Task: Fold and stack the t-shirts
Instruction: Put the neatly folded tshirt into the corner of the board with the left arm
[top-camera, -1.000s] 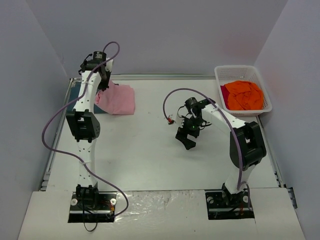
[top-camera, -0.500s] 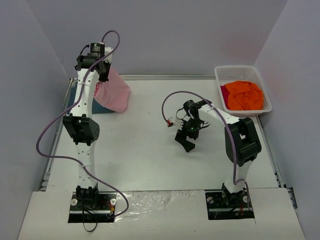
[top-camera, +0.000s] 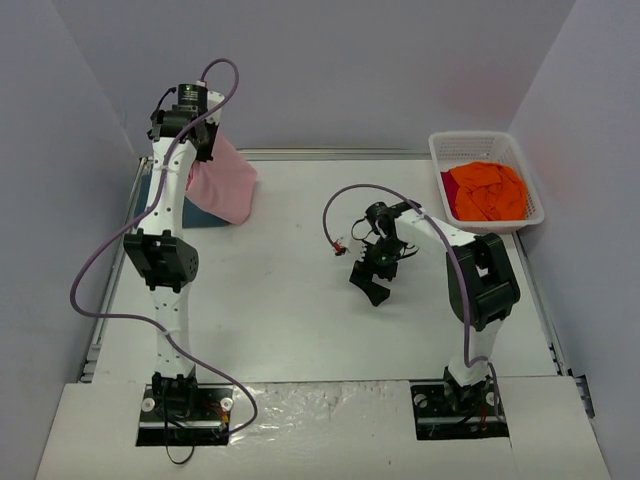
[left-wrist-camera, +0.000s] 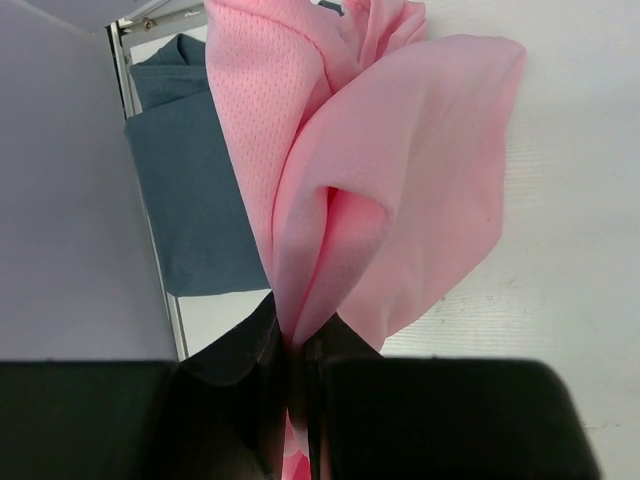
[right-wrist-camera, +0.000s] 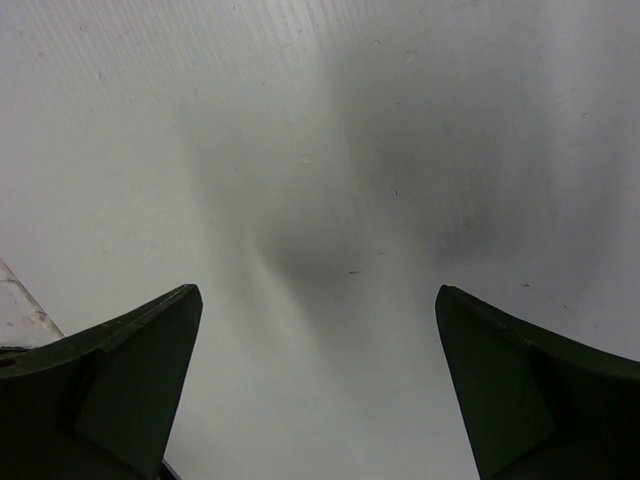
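Bare counter near, shirts far
The right fingers stood wide, empty, over mid-counter. At the far left corner, the left fingers pinched the pink t-shirt aloft above the flat teal t-shirt; the orange t-shirt filled the far-right basket.

A light pink t-shirt is seen hanging bunched from the left gripper, which is raised above the far left corner of the table; whether the cloth's lower edge touches the surface cannot be told. The right gripper is held low over the table's middle. An orange t-shirt is heaped inside a white mesh basket at the far right.
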